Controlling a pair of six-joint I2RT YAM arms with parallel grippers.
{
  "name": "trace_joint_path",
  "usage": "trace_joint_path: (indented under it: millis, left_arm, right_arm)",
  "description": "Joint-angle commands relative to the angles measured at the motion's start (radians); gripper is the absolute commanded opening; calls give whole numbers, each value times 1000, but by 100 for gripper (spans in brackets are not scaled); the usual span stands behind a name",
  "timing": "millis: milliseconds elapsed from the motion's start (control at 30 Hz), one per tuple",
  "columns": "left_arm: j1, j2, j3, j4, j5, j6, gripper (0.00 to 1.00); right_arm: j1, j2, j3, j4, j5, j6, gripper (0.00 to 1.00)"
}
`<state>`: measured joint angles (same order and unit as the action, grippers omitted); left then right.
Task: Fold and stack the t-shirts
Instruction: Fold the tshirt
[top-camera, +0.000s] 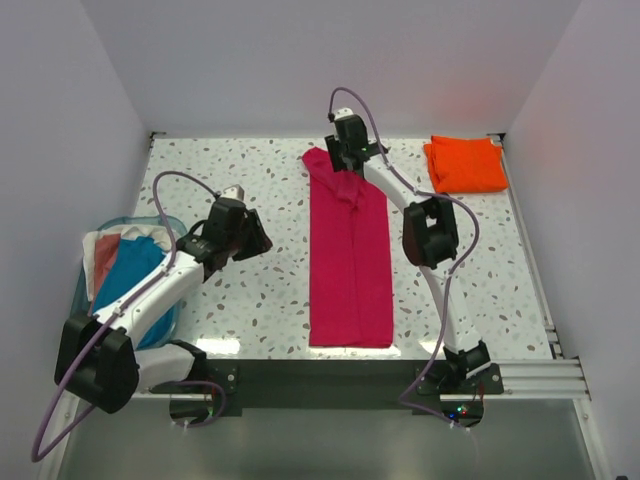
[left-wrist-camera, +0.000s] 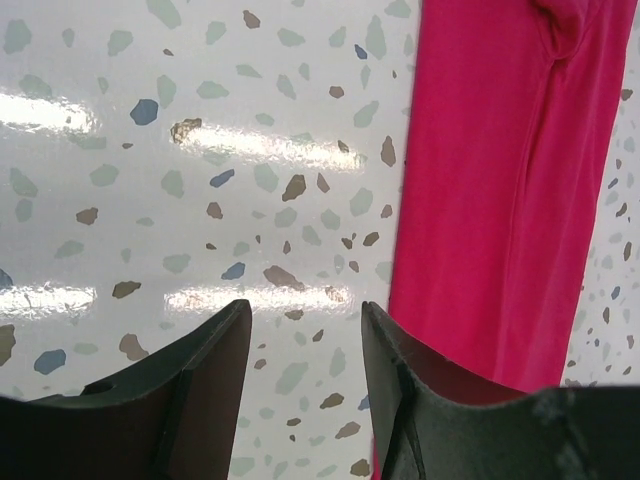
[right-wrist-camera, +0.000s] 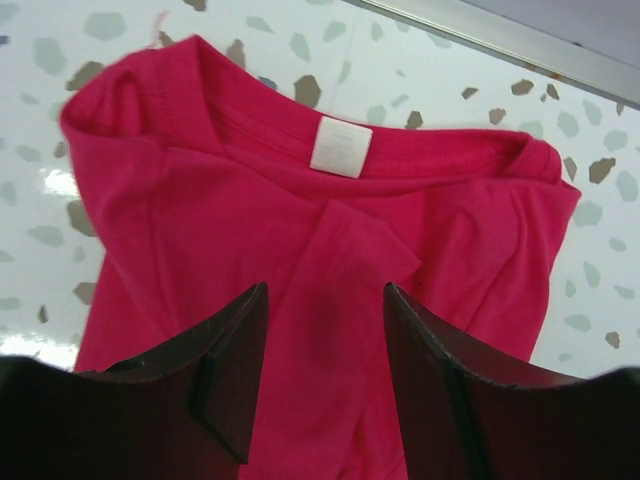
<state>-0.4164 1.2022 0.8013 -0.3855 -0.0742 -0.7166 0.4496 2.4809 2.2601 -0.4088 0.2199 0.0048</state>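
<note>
9 o'clock: left gripper (left-wrist-camera: 305, 306), jaws parted, empty | centre: magenta-pink t-shirt (top-camera: 348, 262), long strip running 12 to 6 | right gripper (right-wrist-camera: 325, 290) gaping over its collar at 12 | orange t-shirt (top-camera: 465, 165) folded, 2 o'clock corner

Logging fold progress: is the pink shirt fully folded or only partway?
Partway. The pink shirt lies as a long narrow strip, sides folded in, collar at the far end; not a small rectangle like the orange shirt.
</note>
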Motion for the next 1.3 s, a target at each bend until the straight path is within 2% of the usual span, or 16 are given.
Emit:
trace_joint_path:
  millis: [0, 300, 500, 800, 1000, 1267]
  left_arm:
    - [24, 16, 32, 10, 54, 63, 52]
    - [64, 40, 15, 43, 103, 97, 50]
    - [87, 48, 4, 59, 119, 111, 50]
    - [110, 60, -22, 88, 140, 120, 49]
    - [120, 72, -33, 103, 146, 124, 48]
    - [133, 88, -47, 120, 166, 128, 48]
  right_arm:
    - [-9, -11, 36, 2, 101, 37, 53]
    - [-17, 49, 72, -19, 188, 110, 54]
    - [-35, 75, 78, -15, 144, 176, 49]
    - [-77, 105, 81, 7, 69, 276, 46]
    - [-94, 87, 21, 73, 13, 320, 41]
    - [-94, -10, -111, 162, 50, 328, 40]
